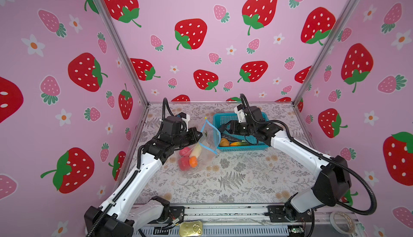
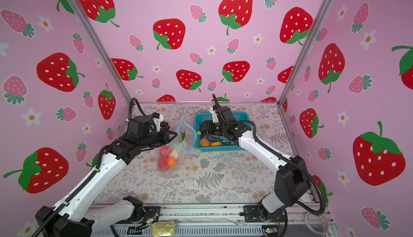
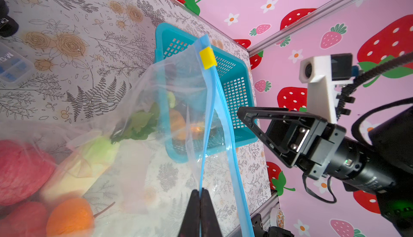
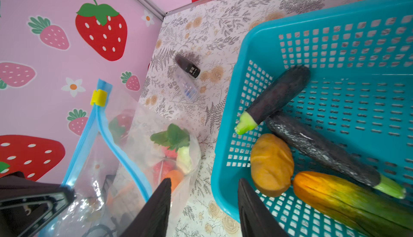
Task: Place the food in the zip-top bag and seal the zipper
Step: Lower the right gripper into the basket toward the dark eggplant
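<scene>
The transparent zip-top bag [image 1: 209, 138] stands open next to the teal basket [image 1: 241, 150]. My left gripper [image 3: 202, 193] is shut on one side of its light-blue zipper [image 3: 220, 104], holding that edge up. The yellow slider [image 3: 207, 57] sits at the strip's far end. Inside the bag lie two red-pink lumps [image 1: 185, 157], an orange [image 1: 193, 161] and a white radish [image 1: 196, 150]. The basket holds a dark eggplant [image 4: 277, 95], a yellow-orange piece [image 4: 271, 164] and a green-orange cucumber [image 4: 348, 200]. My right gripper [image 4: 204, 184] is open and empty, hovering above the basket's left part beside the bag.
A small clear box with a black cap [image 4: 187, 77] lies on the table behind the bag. A tin can [image 1: 191, 228] and a tape roll [image 1: 342, 221] rest on the front rail. Pink walls close in three sides.
</scene>
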Controlling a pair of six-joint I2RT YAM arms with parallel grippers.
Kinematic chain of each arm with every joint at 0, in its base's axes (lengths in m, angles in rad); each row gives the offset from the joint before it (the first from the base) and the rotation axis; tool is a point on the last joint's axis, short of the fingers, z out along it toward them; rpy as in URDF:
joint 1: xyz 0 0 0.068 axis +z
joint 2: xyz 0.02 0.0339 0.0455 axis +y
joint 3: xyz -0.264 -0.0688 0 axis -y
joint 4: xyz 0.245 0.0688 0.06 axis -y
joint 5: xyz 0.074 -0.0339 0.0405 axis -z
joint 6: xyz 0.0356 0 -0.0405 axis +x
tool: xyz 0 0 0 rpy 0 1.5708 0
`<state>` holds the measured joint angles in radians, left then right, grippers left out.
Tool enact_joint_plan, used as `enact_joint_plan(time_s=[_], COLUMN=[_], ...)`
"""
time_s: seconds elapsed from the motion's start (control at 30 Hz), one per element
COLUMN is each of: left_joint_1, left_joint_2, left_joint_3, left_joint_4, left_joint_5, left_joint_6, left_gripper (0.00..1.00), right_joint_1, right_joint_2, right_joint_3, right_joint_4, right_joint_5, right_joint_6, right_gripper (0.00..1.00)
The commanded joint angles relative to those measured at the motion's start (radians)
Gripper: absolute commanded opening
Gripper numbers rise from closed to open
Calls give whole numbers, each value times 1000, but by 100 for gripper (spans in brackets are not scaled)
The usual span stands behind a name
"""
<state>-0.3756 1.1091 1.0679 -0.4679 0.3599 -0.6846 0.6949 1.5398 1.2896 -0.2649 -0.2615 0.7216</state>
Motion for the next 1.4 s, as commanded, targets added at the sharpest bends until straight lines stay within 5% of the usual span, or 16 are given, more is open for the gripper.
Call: enact_joint_plan(time_s=[0.0, 0.17, 0.33, 0.7, 1.0, 1.37], left_joint_1=[5, 6, 5, 5, 5, 5], left_joint_2=[13, 22, 28, 66, 64, 63], left_joint_3=[9, 16, 15, 43, 46, 43], left_joint_4=[22, 30, 37, 29, 25, 28], left_joint_5=[26, 35, 34, 54, 56, 59], left_joint_6=[14, 14, 13, 21, 26, 23], left_gripper=[0, 0, 0, 0, 0, 0], right_joint_1=[-31, -85, -103, -103, -85, -64], right_joint_2=[-10, 36, 41, 101, 183, 289], right_joint_3=[30, 44, -7, -154, -205, -142], right_joint_4=[-30, -40, 81, 393, 487, 453], right_joint_5=[34, 16, -42, -92, -133, -179], right_joint_6=[-42, -158, -548, -1205, -1434, -1513], right_gripper=[51, 51, 58, 54, 61, 66])
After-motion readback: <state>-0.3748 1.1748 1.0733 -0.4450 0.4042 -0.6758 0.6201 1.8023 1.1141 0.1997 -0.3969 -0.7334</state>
